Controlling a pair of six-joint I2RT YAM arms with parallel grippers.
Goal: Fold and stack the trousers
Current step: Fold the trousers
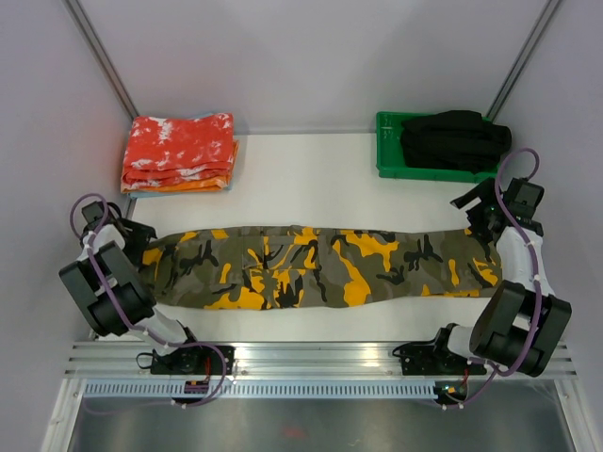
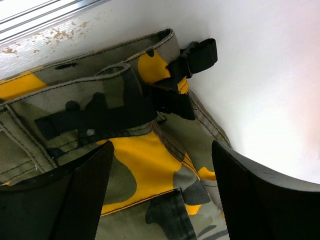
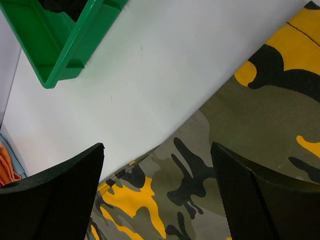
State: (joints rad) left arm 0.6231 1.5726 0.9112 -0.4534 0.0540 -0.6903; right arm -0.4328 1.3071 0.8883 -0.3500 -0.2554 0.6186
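— Left gripper [image 2: 161, 155] first: what have you got?
— Jaws spread wide, nothing pinched. I see its two black fingers [image 2: 85, 200] hanging over the waistband end of the trousers [image 2: 145, 165], one on either side of a yellow patch. I can't tell whether they touch the cloth. A black webbing strap [image 2: 197, 57] pokes off the waistband onto the white worktop [image 2: 270, 75].
— And the right gripper [image 3: 157, 150]?
— Released too, jaws apart above the edge of the leg end, part over cloth and part over bare worktop. The corner of a green tray [image 3: 65, 45] shows beyond it.
— Where do the trousers lie overall?
— On my overhead view they are stretched flat across the worktop, waistband beside the left arm, hems beside the right. Behind them, a stack of folded red-orange cloths [image 1: 179, 153] sits far left. The green tray holding a black garment [image 1: 452, 139] sits far right.
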